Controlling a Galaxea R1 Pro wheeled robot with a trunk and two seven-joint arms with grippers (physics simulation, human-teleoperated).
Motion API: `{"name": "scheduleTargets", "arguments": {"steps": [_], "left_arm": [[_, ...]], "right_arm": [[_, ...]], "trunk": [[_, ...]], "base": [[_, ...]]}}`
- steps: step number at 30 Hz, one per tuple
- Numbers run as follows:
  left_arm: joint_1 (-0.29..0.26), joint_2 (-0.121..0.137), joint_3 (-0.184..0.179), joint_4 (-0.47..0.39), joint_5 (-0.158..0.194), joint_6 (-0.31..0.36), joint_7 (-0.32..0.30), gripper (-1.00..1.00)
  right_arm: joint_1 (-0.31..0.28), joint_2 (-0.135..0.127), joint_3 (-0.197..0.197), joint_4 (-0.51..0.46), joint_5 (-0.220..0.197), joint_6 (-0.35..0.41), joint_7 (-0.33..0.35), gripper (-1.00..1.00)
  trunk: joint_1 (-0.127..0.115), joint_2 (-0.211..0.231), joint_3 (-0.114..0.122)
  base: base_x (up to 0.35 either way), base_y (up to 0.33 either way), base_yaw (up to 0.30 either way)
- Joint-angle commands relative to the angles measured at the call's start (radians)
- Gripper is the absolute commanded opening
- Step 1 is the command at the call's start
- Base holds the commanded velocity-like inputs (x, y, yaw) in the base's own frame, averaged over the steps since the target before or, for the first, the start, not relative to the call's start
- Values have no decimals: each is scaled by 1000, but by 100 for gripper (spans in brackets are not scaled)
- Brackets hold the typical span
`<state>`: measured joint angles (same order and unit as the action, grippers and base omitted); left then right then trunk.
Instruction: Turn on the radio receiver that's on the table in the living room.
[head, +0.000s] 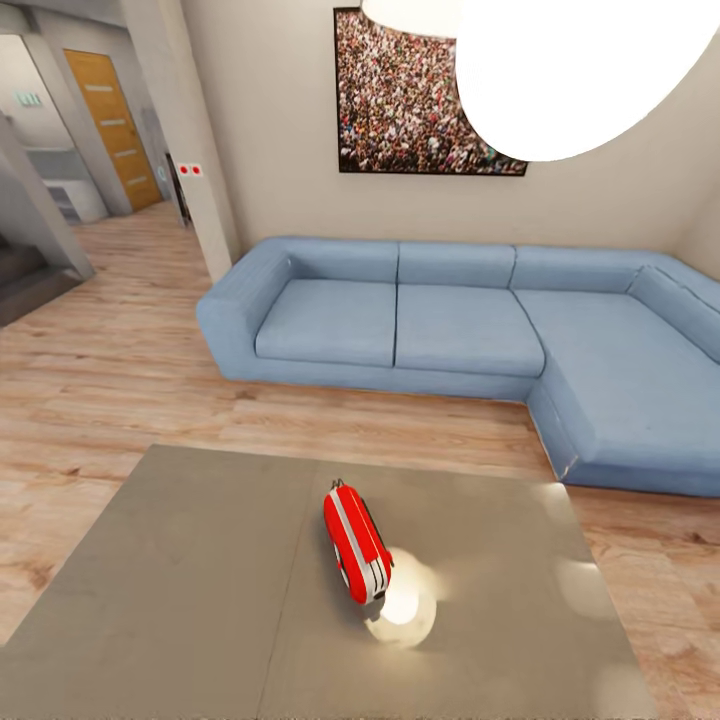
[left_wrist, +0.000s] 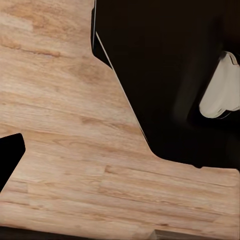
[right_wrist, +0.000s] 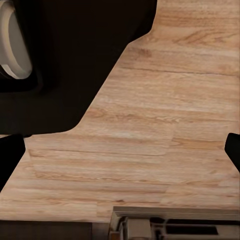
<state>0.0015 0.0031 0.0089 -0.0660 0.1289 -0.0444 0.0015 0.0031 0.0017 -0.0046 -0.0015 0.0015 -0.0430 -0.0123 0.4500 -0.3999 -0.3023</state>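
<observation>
Over the wood floor (left_wrist: 75, 150) hangs the left claw (left_wrist: 10, 155), one dark fingertip seen, opening not clear, right claw (right_wrist: 120, 152) next, fingertips wide apart above the planks, red radio receiver (head: 356, 543) far ahead, lying on the grey table (head: 180, 580), blue sofa (head: 470, 330) behind.

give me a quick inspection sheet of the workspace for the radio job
surface: the table, glossy grey top with a seam down the middle, bright lamp glare on its right part
job's things: the radio receiver, red with white trim, lies near the table's middle just right of the seam; its dial is not visible from the head view
clutter: nothing seen on the table besides the radio
grippers: dark fingertip edges over the wood floor in both wrist views; right one open, left one's opening cannot be told
cables: nothing seen
surroundings: blue L-shaped sofa behind the table, framed crowd picture on the wall, white pendant lamp overhead, wooden door far left
</observation>
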Motion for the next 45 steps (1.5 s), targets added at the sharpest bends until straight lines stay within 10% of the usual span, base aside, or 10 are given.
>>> {"name": "scheduleTargets", "arguments": {"steps": [1,45], "left_arm": [[0,0,0,0,0,0,0,100],[0,2,-1,0,0,-1,-2,100]], "right_arm": [[0,0,0,0,0,0,0,100],[0,1,0,0,0,0,0,100]], "trunk": [[0,0,-2],[0,0,-72]], "base": [[0,0,0],[0,0,0]]}}
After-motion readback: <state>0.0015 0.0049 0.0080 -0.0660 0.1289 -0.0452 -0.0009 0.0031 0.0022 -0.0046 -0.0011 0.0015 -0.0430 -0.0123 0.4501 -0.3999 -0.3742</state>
